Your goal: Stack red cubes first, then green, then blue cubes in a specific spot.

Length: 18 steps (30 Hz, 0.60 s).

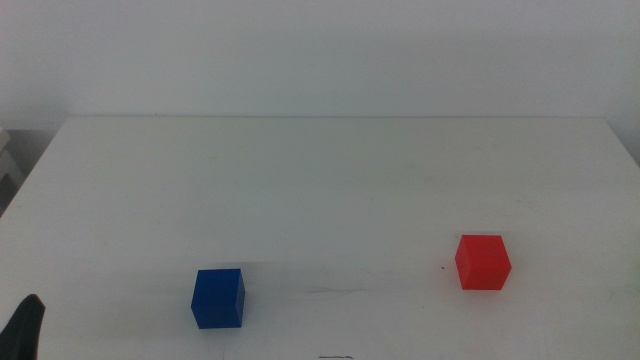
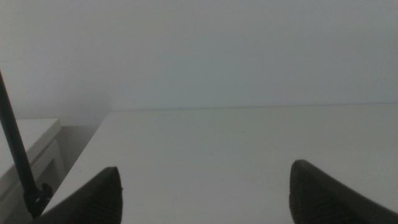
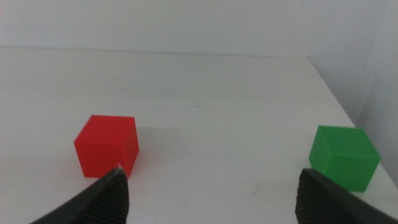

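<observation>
Three small cubes, likely light, rigid and smooth-faced. Red cube (image 1: 483,262) sits right, blue cube (image 1: 218,298) left; green cube (image 3: 344,157) shows only on my right wrist camera. Both grippers (image 2: 205,196) (image 3: 211,199) gape empty. I'd pinch red across opposite flat faces.

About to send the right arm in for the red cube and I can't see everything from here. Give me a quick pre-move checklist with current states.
1. Red cube alone on the table, nothing on it: ok.
2. Right gripper open, nothing between its jaws: ok.
3. Right gripper lined up on the red cube: not ok; in the right wrist view the cube sits off by one jaw, not between them.
4. Green cube located: ok in the right wrist view, apart from the red; out of the middle view.
5. Blue cube clear of the red: ok, well apart.
6. Left gripper out of the way: ok, open at the table's near left edge.
</observation>
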Motion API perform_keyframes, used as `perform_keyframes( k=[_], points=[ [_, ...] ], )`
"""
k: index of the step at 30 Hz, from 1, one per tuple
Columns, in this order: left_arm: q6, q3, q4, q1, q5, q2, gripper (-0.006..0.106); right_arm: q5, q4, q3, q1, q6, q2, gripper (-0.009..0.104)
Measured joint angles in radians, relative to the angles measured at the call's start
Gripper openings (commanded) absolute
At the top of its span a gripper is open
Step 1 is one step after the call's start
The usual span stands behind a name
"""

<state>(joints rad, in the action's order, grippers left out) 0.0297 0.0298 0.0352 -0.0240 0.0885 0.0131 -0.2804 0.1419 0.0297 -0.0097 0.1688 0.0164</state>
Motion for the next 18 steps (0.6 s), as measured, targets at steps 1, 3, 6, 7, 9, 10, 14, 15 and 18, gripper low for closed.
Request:
perform_keyframes(
  k=[1,3,6,7,9,10,14,15,18],
  points=[
    [0.000,0.000,0.000,0.000,0.000,0.000,0.090,-0.028,0.000,-0.029,0.000,0.000,0.000,0.094],
    [0.000,0.000,0.000,0.000,0.000,0.000,0.090,-0.060,0.000,-0.077,0.000,0.000,-0.006,0.094],
    [0.000,0.000,0.000,0.000,0.000,0.000,0.090,-0.132,0.000,-0.180,0.000,0.000,-0.051,0.094],
    [0.000,0.000,0.000,0.000,0.000,0.000,0.090,-0.162,0.000,-0.215,0.000,0.000,-0.072,0.094],
    [0.000,0.000,0.000,0.000,0.000,0.000,0.090,-0.217,0.000,-0.279,0.000,0.000,-0.120,0.094],
    [0.000,0.000,0.000,0.000,0.000,0.000,0.090,-0.251,0.000,-0.315,0.000,0.000,-0.146,0.094],
    [0.000,0.000,0.000,0.000,0.000,0.000,0.090,-0.371,-0.017,-0.448,0.000,0.016,-0.269,0.094],
    [0.000,0.000,0.000,0.000,0.000,0.000,0.090,-0.394,-0.028,-0.476,0.000,0.033,-0.300,0.094],
    [0.000,0.000,0.000,0.000,0.000,0.000,0.090,-0.463,-0.047,-0.584,0.000,0.090,-0.426,0.094]
  ],
)
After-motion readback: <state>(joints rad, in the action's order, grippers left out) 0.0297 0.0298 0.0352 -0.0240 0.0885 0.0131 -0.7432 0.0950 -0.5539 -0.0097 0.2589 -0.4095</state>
